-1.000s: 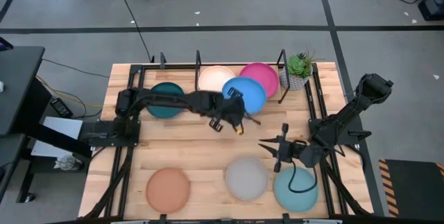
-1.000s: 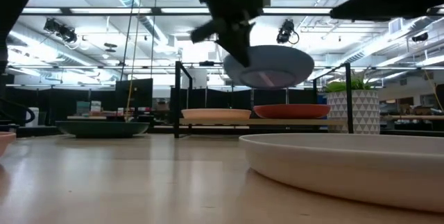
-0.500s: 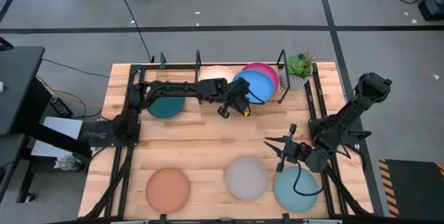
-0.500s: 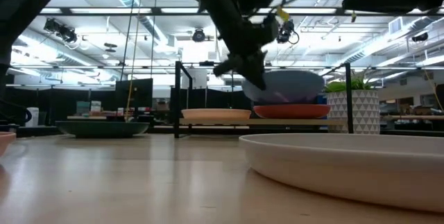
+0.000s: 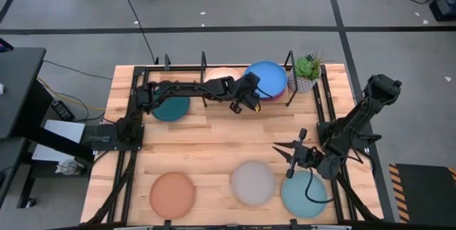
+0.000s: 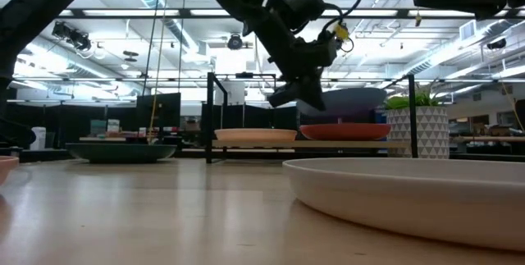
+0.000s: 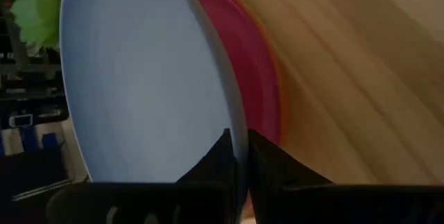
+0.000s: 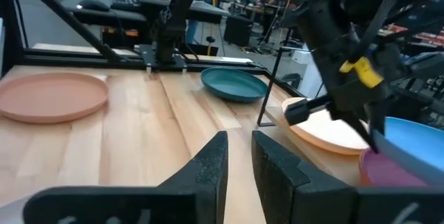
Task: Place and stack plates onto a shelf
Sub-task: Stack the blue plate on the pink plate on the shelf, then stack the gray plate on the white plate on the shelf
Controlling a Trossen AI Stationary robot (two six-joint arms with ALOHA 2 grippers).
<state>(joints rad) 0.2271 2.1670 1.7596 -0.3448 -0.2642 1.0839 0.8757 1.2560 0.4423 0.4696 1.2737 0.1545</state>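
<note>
Stacking step: left gripper [image 5: 251, 96] clamped on blue plate [image 5: 266, 77] rim, hovering over magenta plate [image 7: 243, 57] on shelf [image 5: 291, 65], table's 1 o'clock. Next: lower flat, release, back out toward 7. Post and plant [image 5: 307, 68] crowd 2 o'clock. Right gripper [image 5: 286, 160] idle, fingers slightly parted, empty, 4 o'clock.

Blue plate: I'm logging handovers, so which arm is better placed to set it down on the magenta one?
The left. Its left gripper is shut on the blue plate, directly above the magenta plate on the shelf. The right gripper is by the light aqua plate.
</note>
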